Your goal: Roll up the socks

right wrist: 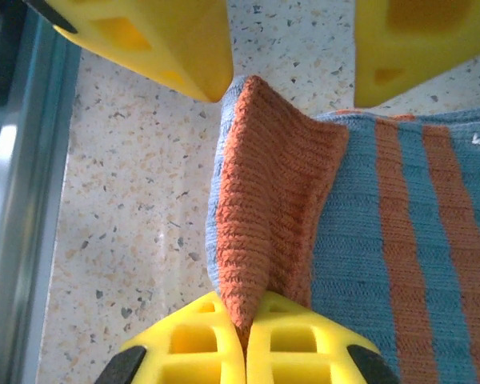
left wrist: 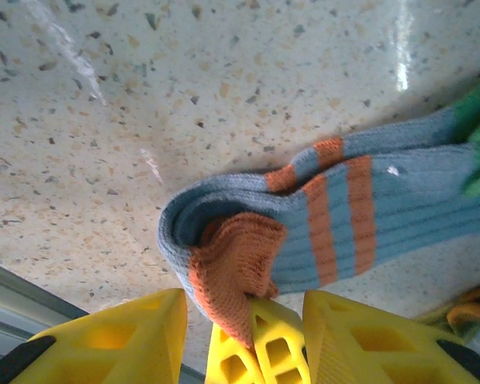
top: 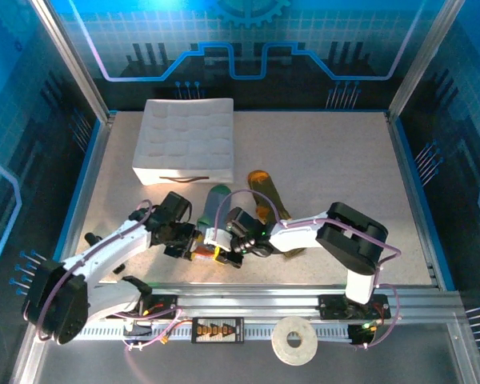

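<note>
The grey-blue sock (top: 215, 202) lies on the table with its green toe pointing away; its near end is folded over into a loop (left wrist: 224, 216). My right gripper (right wrist: 246, 310) is shut on the sock's orange cuff (right wrist: 272, 184), lifted into a ridge. My left gripper (left wrist: 244, 300) is open, facing the right one, with its yellow fingers (right wrist: 184, 48) standing either side of the cuff and of the right fingertips (left wrist: 264, 344). The olive-green sock (top: 270, 204) with its orange toe lies flat just right of the first one, partly under the right arm.
A white gridded tray (top: 186, 140) stands at the back left of the table. A roll of tape (top: 296, 340) rests on the rail in front. The table's metal front edge (right wrist: 16, 200) runs close beside the grippers.
</note>
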`<act>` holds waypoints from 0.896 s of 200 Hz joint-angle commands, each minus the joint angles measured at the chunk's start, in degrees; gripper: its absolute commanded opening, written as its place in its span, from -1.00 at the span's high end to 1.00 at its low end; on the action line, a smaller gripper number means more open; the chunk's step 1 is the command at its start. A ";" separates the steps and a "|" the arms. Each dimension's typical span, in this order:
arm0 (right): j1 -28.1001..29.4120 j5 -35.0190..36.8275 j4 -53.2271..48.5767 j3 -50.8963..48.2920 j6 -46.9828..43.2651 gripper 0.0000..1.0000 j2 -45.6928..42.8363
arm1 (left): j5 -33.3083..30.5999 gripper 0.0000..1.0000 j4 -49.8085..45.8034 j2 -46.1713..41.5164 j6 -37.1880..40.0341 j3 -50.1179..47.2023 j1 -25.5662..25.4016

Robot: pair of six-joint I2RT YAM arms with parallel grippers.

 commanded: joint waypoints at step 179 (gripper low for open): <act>-5.72 -14.02 -12.63 5.26 9.04 0.86 10.65 | 0.33 0.84 0.67 10.16 -3.51 -4.45 -3.60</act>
